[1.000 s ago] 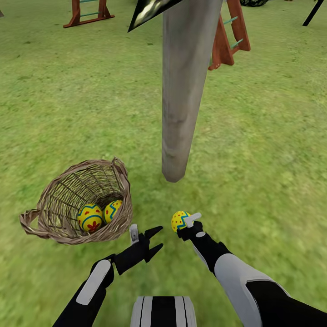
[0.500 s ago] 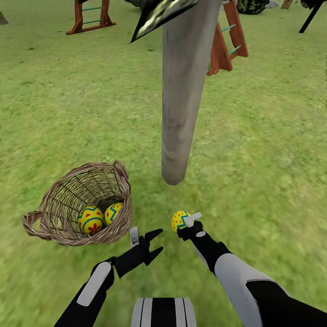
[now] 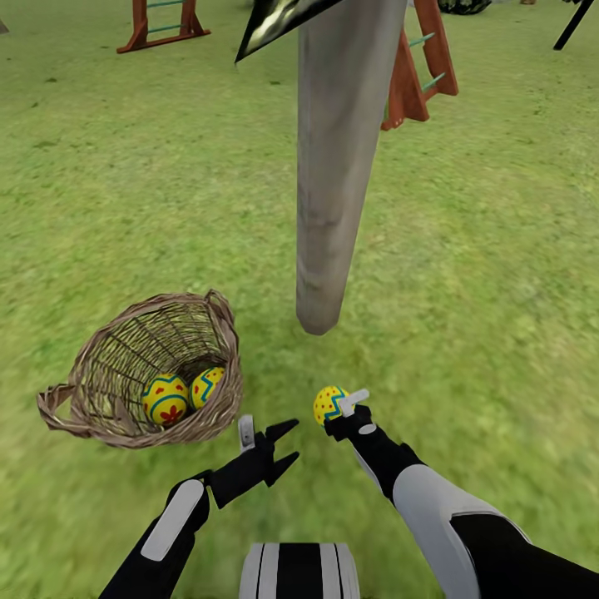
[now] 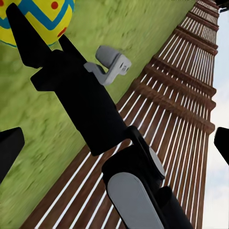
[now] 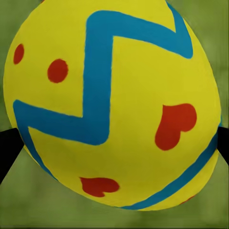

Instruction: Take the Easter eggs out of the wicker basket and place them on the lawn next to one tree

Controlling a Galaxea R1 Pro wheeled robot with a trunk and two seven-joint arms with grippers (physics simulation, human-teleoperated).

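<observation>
The wicker basket (image 3: 100, 399) lies tipped on the lawn (image 3: 482, 274) at the left, with two Easter eggs (image 3: 165, 399) (image 3: 206, 385) inside it. My right gripper (image 3: 338, 409) is shut on a third yellow egg (image 3: 326, 403) with a blue zigzag, held just above the grass, a short way in front of the base of the tree's pale grey trunk (image 3: 333, 183). That egg (image 5: 112, 105) looms close in the right wrist view, a dark finger at each side. My left gripper (image 3: 291, 438) hangs open and empty between the basket and the held egg (image 4: 40, 16).
A wooden playset's red-brown ladder frames (image 3: 416, 75) (image 3: 158, 25) stand on the grass beyond the tree. A brown slatted fence (image 4: 181, 109) shows in the left wrist view. Open grass stretches around the trunk on all sides.
The head view tilted slightly and came back. Arms, eggs and basket stand where they were.
</observation>
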